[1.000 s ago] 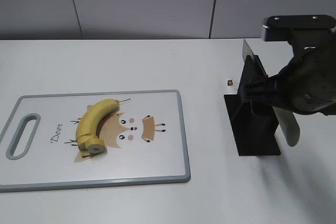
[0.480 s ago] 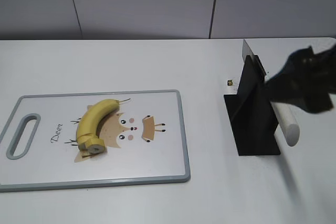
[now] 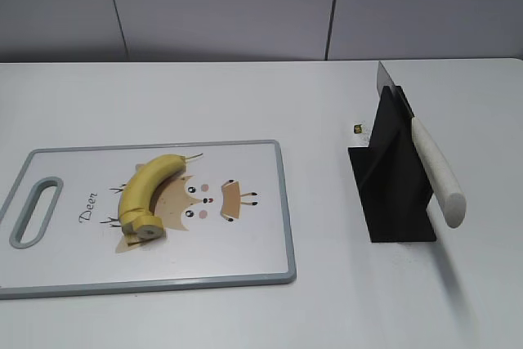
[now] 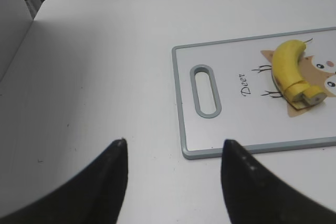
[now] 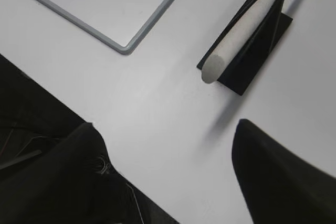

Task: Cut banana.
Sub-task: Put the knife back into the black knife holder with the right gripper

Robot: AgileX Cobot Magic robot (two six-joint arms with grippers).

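The yellow banana (image 3: 147, 191) lies curved on the white cutting board (image 3: 245, 259), its flat greyish cut end toward the front and its thin dark stem toward the back. It also shows in the left wrist view (image 4: 290, 67). A knife with a white handle (image 3: 435, 171) rests in a black stand (image 3: 392, 194); it also shows in the right wrist view (image 5: 239, 33). My left gripper (image 4: 173, 142) is open and empty above bare table left of the board. My right gripper (image 5: 165, 124) is open and empty, high above the table's front edge. Neither arm shows in the exterior view.
The board (image 4: 186, 129) has a grey rim and a handle slot (image 4: 206, 90) at its left end. A small dark speck (image 3: 358, 128) lies on the table behind the stand. The table's front edge (image 5: 63, 103) drops off to dark floor.
My right arm was over the knife stand a second ago. It has lifted away up and to the right and left the exterior view. The knife stays in the stand. The banana has not moved.
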